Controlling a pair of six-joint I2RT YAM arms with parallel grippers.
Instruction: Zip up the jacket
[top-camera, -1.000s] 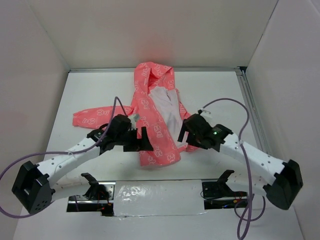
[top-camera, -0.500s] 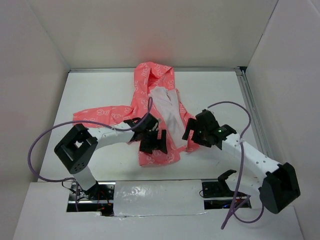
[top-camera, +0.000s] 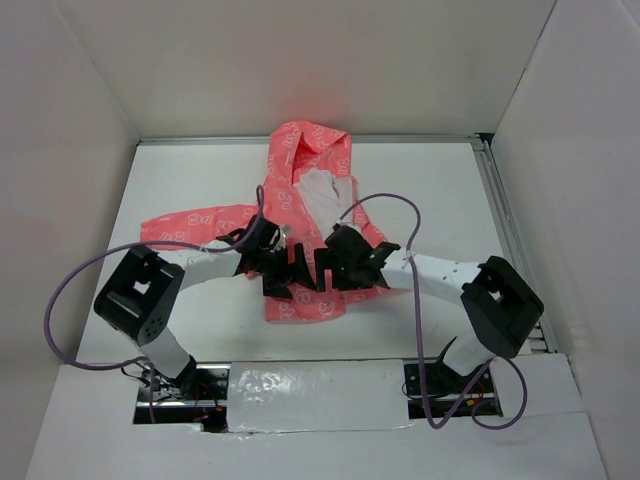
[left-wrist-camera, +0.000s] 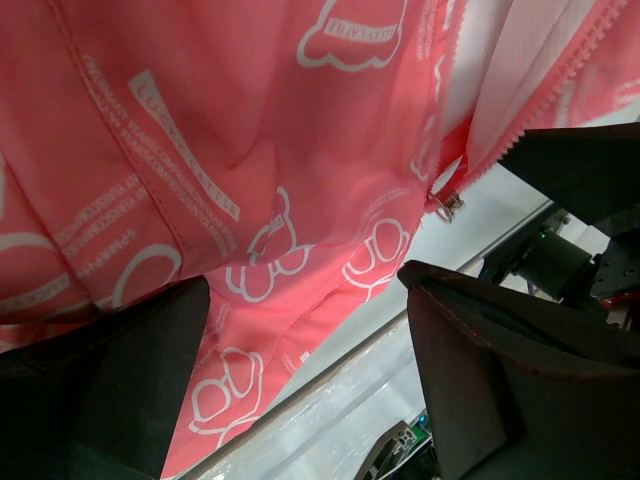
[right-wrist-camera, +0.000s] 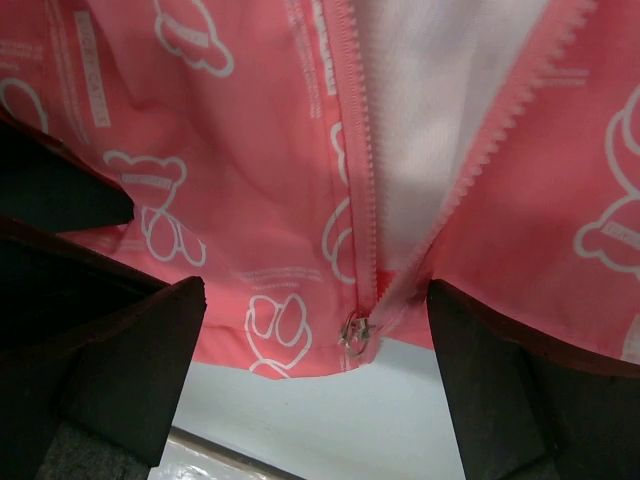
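Jacket (top-camera: 285, 205) unzipped — slider (right-wrist-camera: 355, 330) at the hem edge.
Your left tool (left-wrist-camera: 305, 370) and right tool (right-wrist-camera: 315, 375) hover there, fingers spread — worktop (top-camera: 450, 190) shows beyond the hem.

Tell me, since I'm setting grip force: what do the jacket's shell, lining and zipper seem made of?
The jacket shell looks like thin synthetic weave, smooth with soft creases. The lining seems a matte pale fine knit. The zipper slider glints like metal; the teeth look like pink plastic.

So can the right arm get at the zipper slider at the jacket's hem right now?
Probably yes: the zipper slider lies uncovered at the hem of the jacket, between the open fingers of the right gripper.
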